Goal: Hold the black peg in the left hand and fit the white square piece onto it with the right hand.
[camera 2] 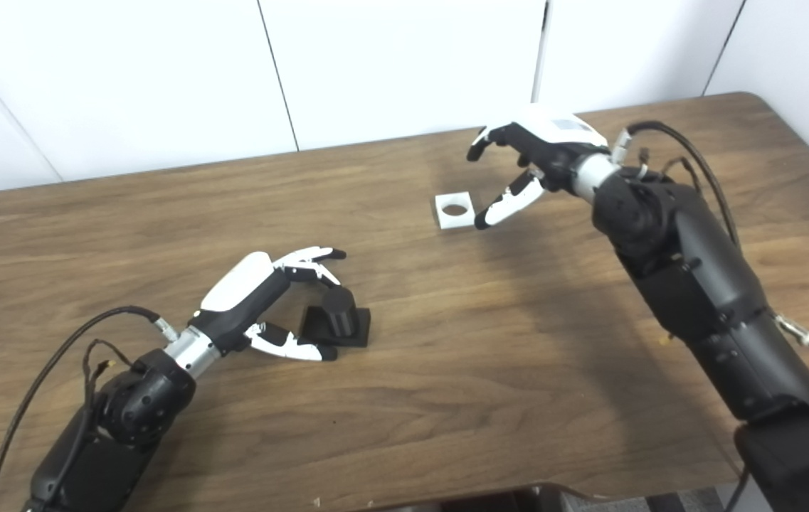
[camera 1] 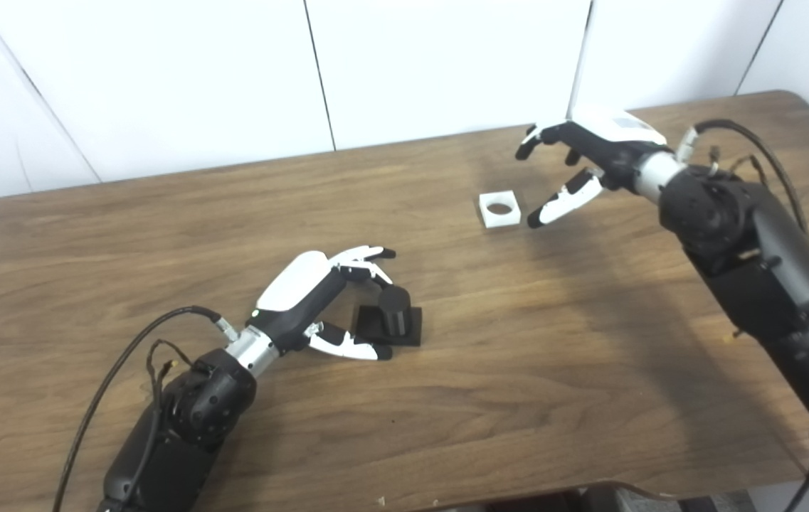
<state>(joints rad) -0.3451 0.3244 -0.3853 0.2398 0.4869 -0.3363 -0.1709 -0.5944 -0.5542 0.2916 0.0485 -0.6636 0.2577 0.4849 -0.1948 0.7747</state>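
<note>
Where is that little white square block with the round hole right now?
The white square block lies flat on the wooden table, toward the far edge, just beside the right hand's open fingers, untouched.

Dark brown wood-grain table [camera 1: 518, 370] with rounded corners fills most of view. Behind table's far edge: plain white panelled wall [camera 1: 447, 64], thin dark vertical seams [camera 1: 319, 71] between panels. Right of table, wall turns corner alongside its far right end. Soft even light, faint shadows on tabletop. Below table's near edge, strip of grey floor [camera 1: 767, 501], dim.
</note>
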